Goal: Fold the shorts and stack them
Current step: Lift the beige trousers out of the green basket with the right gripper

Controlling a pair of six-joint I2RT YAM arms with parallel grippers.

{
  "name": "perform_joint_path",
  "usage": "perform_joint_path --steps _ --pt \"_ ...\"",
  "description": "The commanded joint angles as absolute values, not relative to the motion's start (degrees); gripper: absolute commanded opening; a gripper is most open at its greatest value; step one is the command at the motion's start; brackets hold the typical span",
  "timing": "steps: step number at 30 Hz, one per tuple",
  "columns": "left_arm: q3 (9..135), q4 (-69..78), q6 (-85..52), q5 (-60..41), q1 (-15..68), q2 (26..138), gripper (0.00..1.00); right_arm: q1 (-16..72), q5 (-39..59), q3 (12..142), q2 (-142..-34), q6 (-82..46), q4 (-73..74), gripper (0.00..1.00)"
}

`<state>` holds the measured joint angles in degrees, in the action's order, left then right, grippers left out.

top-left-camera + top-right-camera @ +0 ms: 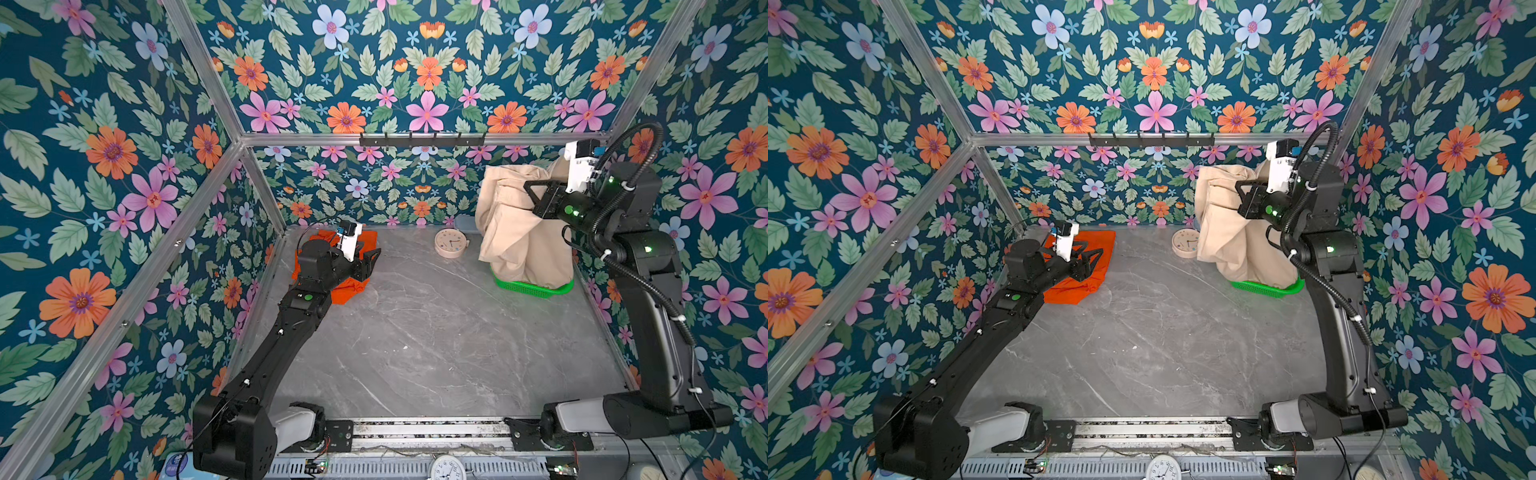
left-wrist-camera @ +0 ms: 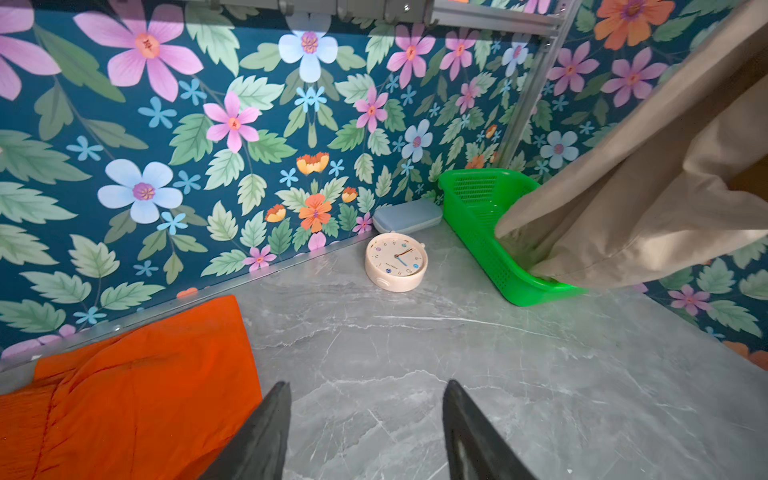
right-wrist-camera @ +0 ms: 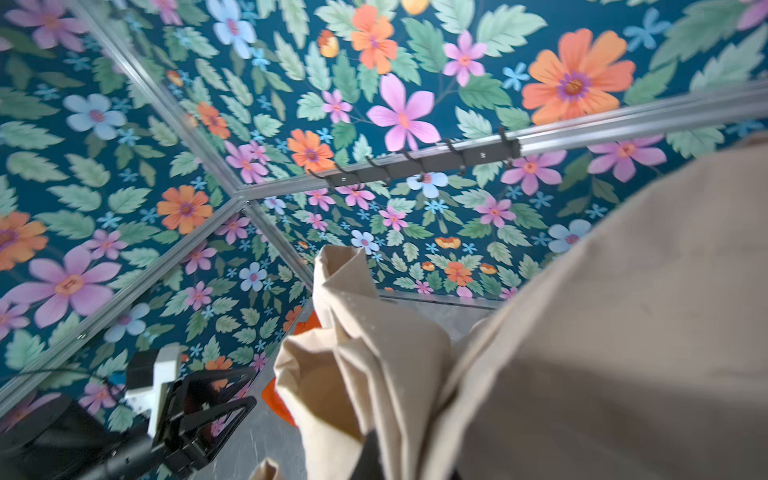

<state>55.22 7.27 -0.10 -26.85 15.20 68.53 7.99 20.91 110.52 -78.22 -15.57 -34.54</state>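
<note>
1. Two pairs of shorts show: the beige shorts hang lifted at far right, their lower end in a green basket.
2. The right pincer is clamped tight on their upper cloth.
3. The orange shorts lie flat on the desk, far left.
4. The left pincer, about half open and empty, hovers at their edge.

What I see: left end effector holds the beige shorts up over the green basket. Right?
No: the right end effector, not the left, holds the beige shorts up over the green basket. Both top views show it; the left end effector is open and empty.
</note>
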Motion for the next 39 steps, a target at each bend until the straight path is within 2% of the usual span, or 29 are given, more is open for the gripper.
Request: perform_joint_path --steps 1,5,11,17,24,31,39 --pt "54.46 9.57 3.63 -32.98 15.26 66.77 0.60 11.78 24.67 109.18 -75.21 -10.74 -31.95 0.00" --pt "53.79 8.83 6.18 -39.71 15.37 65.31 0.60 16.87 29.68 104.89 -71.49 -9.75 -30.89 0.00" --pt "52.06 8.88 9.50 -50.82 17.34 63.78 0.61 26.29 30.85 101.38 -69.72 -4.62 -32.89 0.00" --pt "50.94 9.49 11.59 -61.93 19.94 63.19 0.68 29.08 35.06 93.47 -70.22 -4.29 -29.61 0.00" --pt "49.44 14.02 9.05 -63.64 22.70 61.67 0.74 36.19 32.66 93.17 -74.43 2.30 -34.12 0.00" --pt "48.08 21.51 5.69 -65.20 25.37 62.89 0.75 37.88 31.73 93.55 -77.30 1.89 -33.43 0.00" --pt "47.69 14.23 10.81 -65.31 25.75 60.41 0.77 37.88 22.29 92.40 -77.19 1.59 -31.91 0.00"
